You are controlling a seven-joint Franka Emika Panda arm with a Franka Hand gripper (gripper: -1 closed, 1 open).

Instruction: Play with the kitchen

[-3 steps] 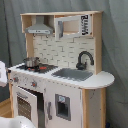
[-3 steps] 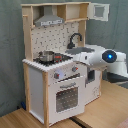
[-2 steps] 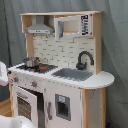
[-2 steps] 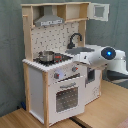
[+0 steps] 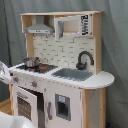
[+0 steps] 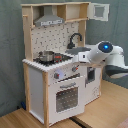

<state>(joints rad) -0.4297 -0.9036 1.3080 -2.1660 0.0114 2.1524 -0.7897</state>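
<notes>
The kitchen [image 5: 65,55] stands upright, white and light wood, with a grey hood [image 5: 39,27], a black faucet [image 5: 84,59], a sink [image 5: 72,74] and a windowed oven door [image 5: 24,105]. A small metal pot [image 5: 31,62] sits on the stovetop. In the second exterior view the kitchen [image 6: 50,85] faces front-right, and the white arm reaches in from the second exterior view's right. My gripper [image 6: 76,58] hovers at the counter's front edge, just right of the pot [image 6: 46,56] and above the knobs [image 6: 58,76]. In the first exterior view only a white part of the arm [image 5: 3,74] shows at the left edge.
A grey curtain [image 5: 115,45] hangs behind the kitchen. The kitchen stands on a wooden floor [image 6: 100,112]. An upper cabinet with a windowed door [image 6: 99,11] tops the unit. The arm's blue-lit joint [image 6: 105,47] sits beside the sink end of the counter.
The arm's wrist has turned a little and its gripper has barely moved. The kitchen and pot have not moved.
</notes>
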